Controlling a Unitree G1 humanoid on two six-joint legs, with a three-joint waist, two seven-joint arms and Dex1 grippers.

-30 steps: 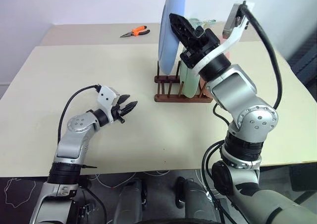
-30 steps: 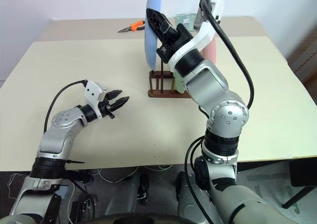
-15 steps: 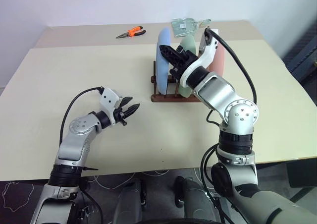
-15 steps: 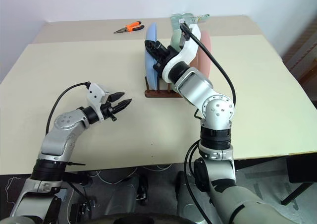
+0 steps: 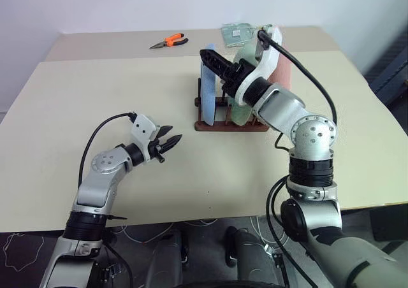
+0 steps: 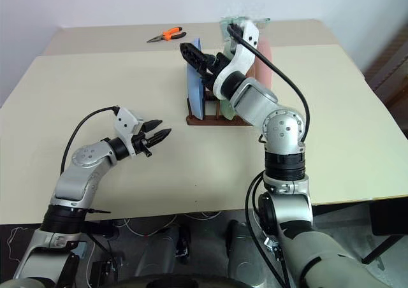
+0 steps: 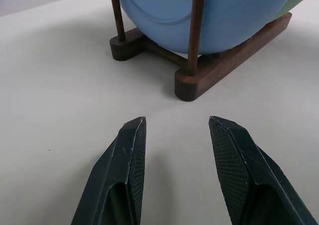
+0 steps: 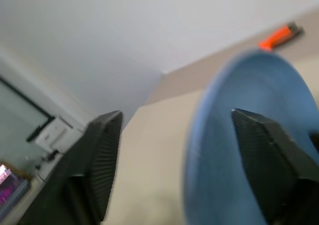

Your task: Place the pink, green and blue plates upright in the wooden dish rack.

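A: The blue plate (image 5: 208, 84) stands on edge in the wooden dish rack (image 5: 231, 123), at the rack's left end, between the thin pegs. From the left wrist its lower curve shows behind two pegs, just above the base rails.

B: And the other two?

A: The green plate (image 5: 241, 109) stands upright beside it, in the middle of the rack, and the pink plate (image 5: 280, 68) stands at the right end, largely hidden behind the robot's right arm.

B: Where is the right gripper (image 5: 212, 57)?

A: Up at the top rim of the blue plate, reaching over from the right. Its two black fingers stand spread wide; in its own wrist view the plate's rim passes between them, and I can't tell if either finger touches it.

B: The left one?

A: The left gripper (image 5: 169, 141) hangs low over the table (image 5: 95, 97), nearer and to the left of the rack, well apart from it, pointing toward it. Its fingers are parted with nothing between them.

B: Anything else on the table?

A: Orange-handled pliers (image 5: 168, 42) lie far back, left of the rack.
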